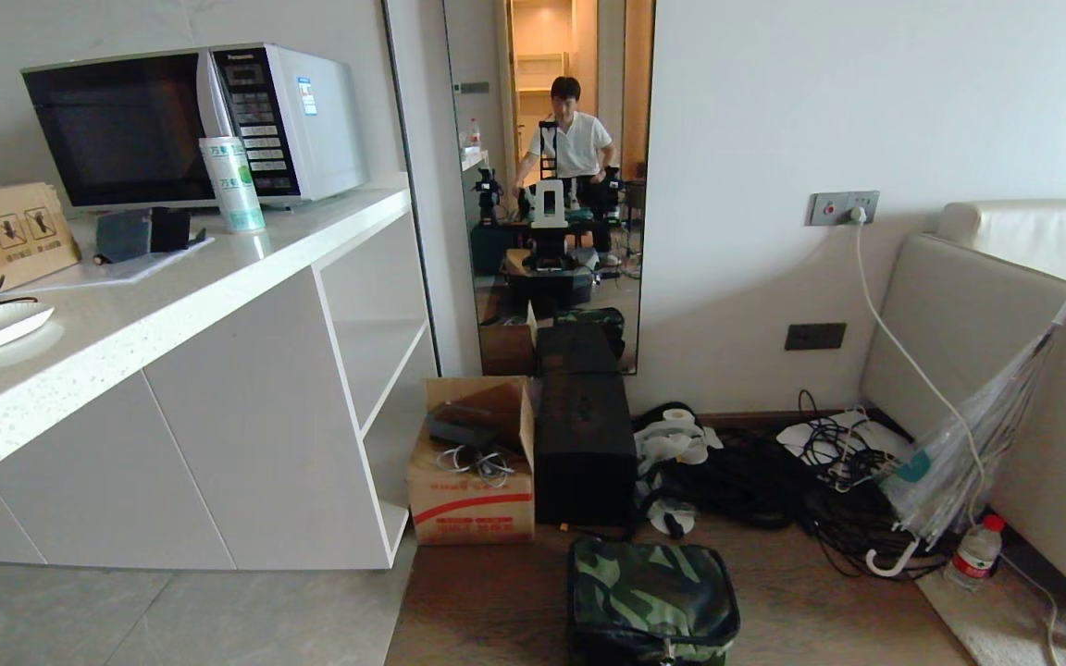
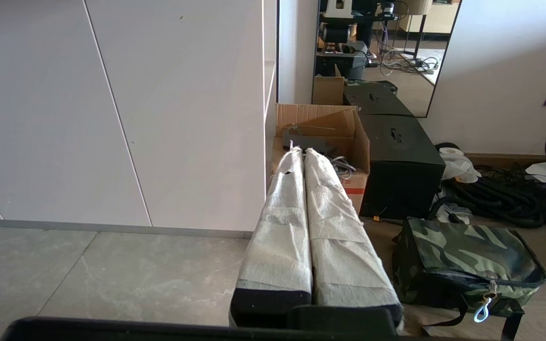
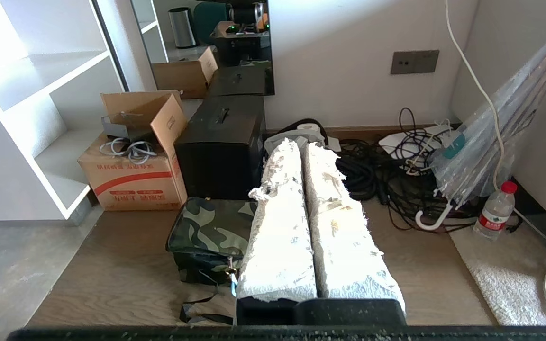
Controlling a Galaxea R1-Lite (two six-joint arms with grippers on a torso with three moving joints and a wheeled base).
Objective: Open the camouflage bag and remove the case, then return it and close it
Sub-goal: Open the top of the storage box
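Camouflage bag (image 1: 651,598) zipped shut on floor, just before tall black box (image 1: 584,450). Left gripper (image 2: 301,152) and right gripper (image 3: 297,144) both pressed together, empty, parked to either side. Best approached low, aiming for zipper pull (image 2: 483,312) first.

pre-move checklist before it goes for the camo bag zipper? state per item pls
1. Camouflage bag in view on the floor ahead: ok.
2. Lid shut, zipper pull visible on the front: ok.
3. Left hand shut and empty, clear of the bag: ok.
4. Right hand shut and empty, to the right of the bag: ok.
5. Case inside the bag: cannot tell, lid is closed.
6. Space around the bag: not ok, black box and cables lie close behind it.
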